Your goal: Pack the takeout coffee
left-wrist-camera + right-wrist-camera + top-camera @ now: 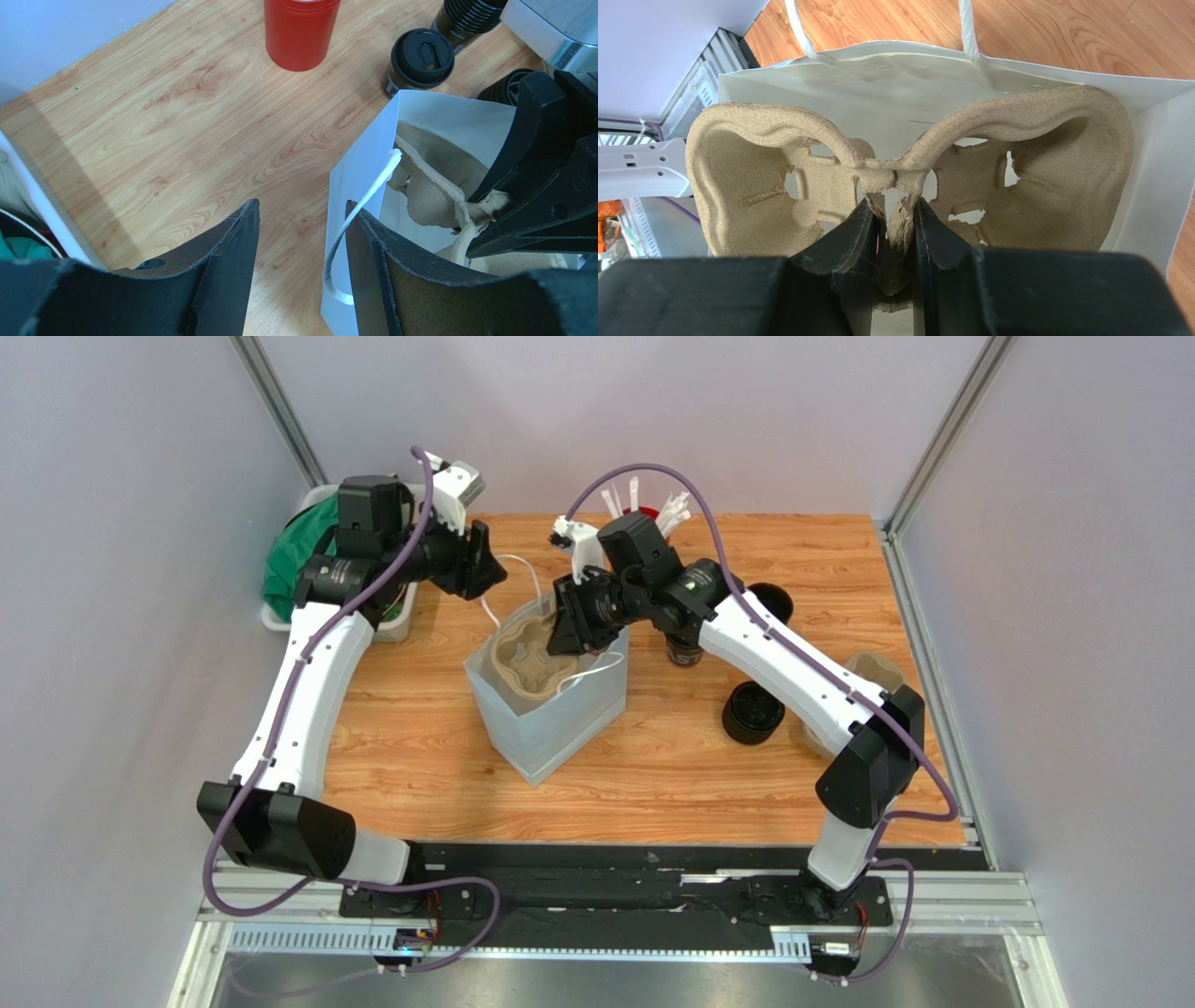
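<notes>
Now | right jaws pinch carrier | left jaws apart, handle between

Pale grey walls stood behind and beside the wooden table, a metal rail lining its near edge.

A wooden table with a light orange grain holds a white paper bag standing upright near its middle. A black cup stands just right of the bag, a second black cup behind that one, and a third black cup nearer the front. A red cup stands at the back edge, a white bin sits at the back left corner, and a tan pulp piece lies near the right edge, partly hidden.
</notes>
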You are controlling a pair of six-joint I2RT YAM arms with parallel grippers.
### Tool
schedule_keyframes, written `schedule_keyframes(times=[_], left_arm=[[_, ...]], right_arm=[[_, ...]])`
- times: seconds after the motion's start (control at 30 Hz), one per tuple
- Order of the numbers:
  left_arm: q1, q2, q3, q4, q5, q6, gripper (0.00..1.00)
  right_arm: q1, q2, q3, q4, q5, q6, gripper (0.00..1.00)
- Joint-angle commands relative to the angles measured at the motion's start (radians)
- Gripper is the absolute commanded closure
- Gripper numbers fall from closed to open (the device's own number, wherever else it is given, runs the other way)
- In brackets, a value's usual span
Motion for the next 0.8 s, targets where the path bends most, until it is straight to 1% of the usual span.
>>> schedule_keyframes(times=[0.0,0.4,0.67,0.77], left_arm=[[0.007,-0.047,-0.010,0.037,0.017,-0.019,0.44],[0.008,-0.061,-0.028,0.042,0.003,-0.015,0.44],[0.007,-0.049,-0.024,0.028,0.023,-0.019,0.50],[0.007,-0.047,-0.027,0.026,0.032,-0.023,0.54]], right_arm=[[0.011,0.014,0.060,-0.007,0.053,-0.034,0.79],[0.041,0.019,0.045,-0.027,0.116,-0.078,0.79],[0.054,0.038,0.041,-0.047,0.183,-0.111,0.78],[0.059,0.053,0.058,-0.061,0.216,-0.118,0.78]])
